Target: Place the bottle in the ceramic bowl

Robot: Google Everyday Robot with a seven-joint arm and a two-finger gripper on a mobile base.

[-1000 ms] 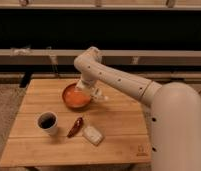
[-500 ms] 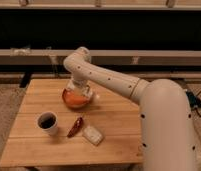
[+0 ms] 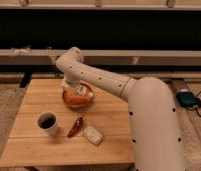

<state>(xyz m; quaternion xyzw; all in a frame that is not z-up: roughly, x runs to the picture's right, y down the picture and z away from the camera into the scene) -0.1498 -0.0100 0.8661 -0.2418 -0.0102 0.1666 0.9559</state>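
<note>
The orange-red ceramic bowl (image 3: pixel 76 101) stands on the wooden table (image 3: pixel 39 150), left of the table's middle. My white arm reaches in from the right and bends down over the bowl. The gripper (image 3: pixel 72 88) hangs over the bowl's left half, well above the rim. There is a small white shape over the bowl's right side. I cannot tell whether it is part of the gripper or a separate thing, or whether anything is held.
A white mug (image 3: pixel 47 121) with dark contents stands front left of the bowl. A red chili-like item (image 3: pixel 75 127) and a pale rectangular packet (image 3: pixel 93 135) lie in front of the bowl. A dark wall with a rail runs behind the table.
The arm's upper joint has swung left and up, and the gripper has shifted left over the bowl. The white shape has moved left with the gripper.
</note>
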